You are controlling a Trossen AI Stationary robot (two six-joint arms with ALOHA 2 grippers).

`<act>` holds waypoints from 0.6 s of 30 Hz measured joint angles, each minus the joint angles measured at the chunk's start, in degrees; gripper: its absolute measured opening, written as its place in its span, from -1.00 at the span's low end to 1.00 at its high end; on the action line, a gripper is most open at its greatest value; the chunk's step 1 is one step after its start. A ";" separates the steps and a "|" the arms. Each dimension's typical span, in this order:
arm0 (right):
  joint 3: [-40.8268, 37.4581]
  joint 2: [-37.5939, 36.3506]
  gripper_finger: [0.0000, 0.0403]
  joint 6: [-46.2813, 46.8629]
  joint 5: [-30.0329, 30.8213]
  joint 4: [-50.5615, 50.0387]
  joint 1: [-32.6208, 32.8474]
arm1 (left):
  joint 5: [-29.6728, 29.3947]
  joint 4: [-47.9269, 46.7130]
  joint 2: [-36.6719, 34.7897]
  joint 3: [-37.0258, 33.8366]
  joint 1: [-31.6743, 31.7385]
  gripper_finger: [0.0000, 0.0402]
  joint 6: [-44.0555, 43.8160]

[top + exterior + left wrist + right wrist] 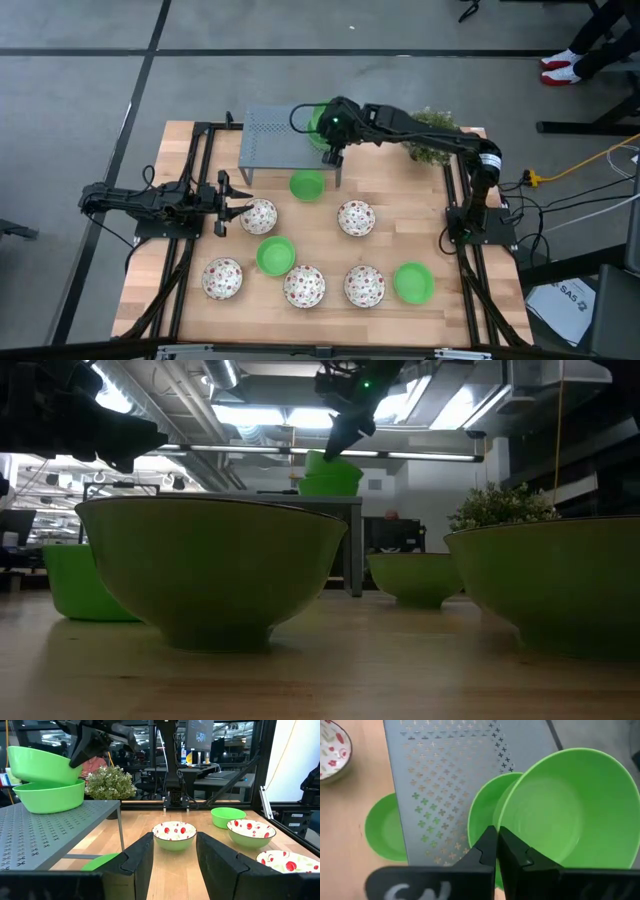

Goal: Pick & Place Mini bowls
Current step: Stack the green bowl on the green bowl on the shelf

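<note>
My right gripper [331, 128] is over the grey perforated shelf [275, 140] at the table's far side, shut on a plain green mini bowl [570, 805]. That bowl tilts over a second green bowl [50, 796], which stands on the shelf top. A third green bowl [307, 185] rests on the table by the shelf's front edge. Two speckled bowls [258, 215] [356, 218] sit mid-table. My left gripper [232, 203] is open, well above the table's left, just left of the nearer speckled bowl. My right gripper pinches the upper green bowl by its rim [496, 822], one finger [485, 847] outside the wall and one inside. It comes from above, slanting down. The bowl hangs tilted, its base at the mouth of the bowl below; whether the two touch I cannot tell.
Along the near side of the table lie a green bowl [275, 255], three speckled bowls [222, 278] [304, 286] [364, 286] and another green bowl [413, 282]. A small bushy plant [432, 135] stands right of the shelf. Black frame rails run along both table sides.
</note>
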 joint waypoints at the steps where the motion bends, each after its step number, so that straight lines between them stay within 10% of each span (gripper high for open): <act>1: 0.00 0.00 -0.96 0.04 -0.54 0.05 -0.27 | 0.01 -0.01 0.00 -0.02 0.00 -0.29 -0.01; 18: 0.00 0.00 -0.57 -2.93 0.77 0.28 -0.78 | 0.00 0.00 0.00 0.00 0.02 -0.29 0.00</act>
